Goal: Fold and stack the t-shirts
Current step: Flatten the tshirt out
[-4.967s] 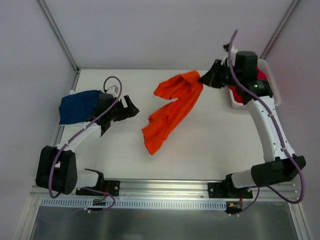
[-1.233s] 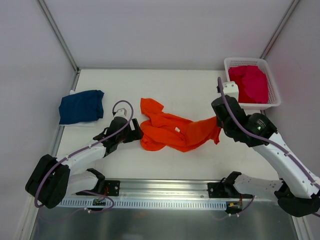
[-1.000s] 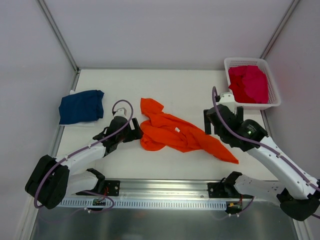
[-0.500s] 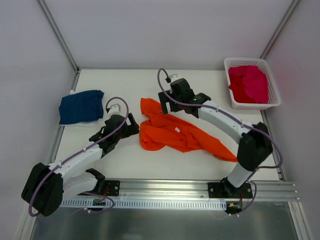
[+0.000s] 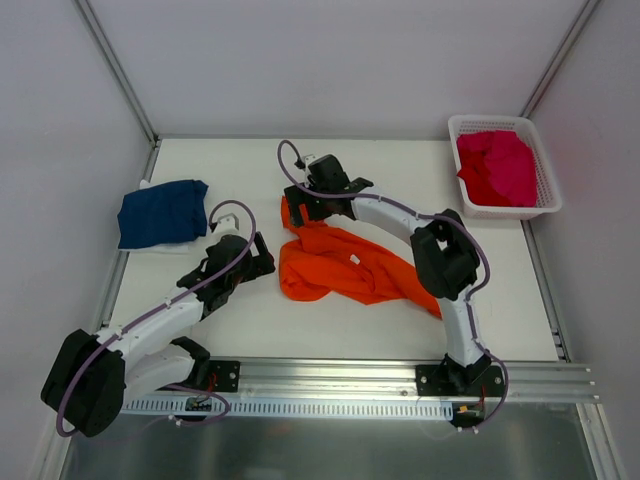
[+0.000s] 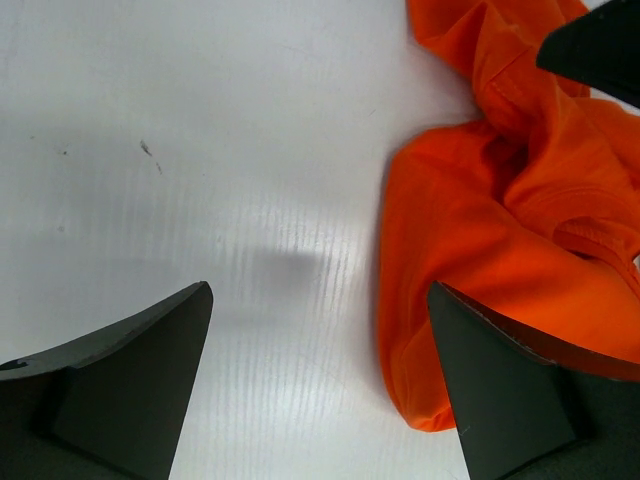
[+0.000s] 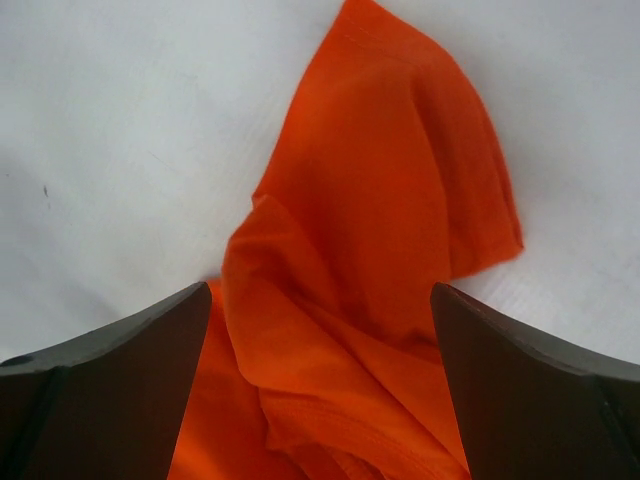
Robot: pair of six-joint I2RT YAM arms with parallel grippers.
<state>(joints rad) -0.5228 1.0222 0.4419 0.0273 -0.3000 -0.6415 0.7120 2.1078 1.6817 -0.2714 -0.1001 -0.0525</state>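
The right arm point(image 5: 420, 225) crosses the orange t-shirt point(image 5: 345, 270) in the top view, so we cannot see the cloth under its elbow and forearm. In the left wrist view the shirt point(image 6: 490, 240) is cut off by the right edge of the picture. A dark shape point(image 6: 600, 50) in the far right corner is also cropped too much for us to name. The right wrist view shows only one rumpled lobe of the shirt point(image 7: 380, 230), and the rest runs out of the bottom of the picture. The magenta t-shirts point(image 5: 497, 165) are bunched in the white basket point(image 5: 548, 200), and we cannot count them.

The left arm point(image 5: 150, 320) stretches low from its near-left base towards the middle of the tabletop point(image 5: 400, 165). The left jaws stand wide apart just beside the shirt's left edge and grip nothing. That edge lies nearer their right side, with bare tabletop between them.

The right arm rises from its near-right base, bends at the elbow above the shirt, and reaches far and left. The right jaws are spread wide over the shirt's far-left lobe. A fold lies between them, but nothing is pinched, and we cannot tell whether they touch the cloth.

The orange shirt lies crumpled at the middle of the tabletop. The navy t-shirt point(image 5: 160, 212) lies folded at the left edge, well apart from it.
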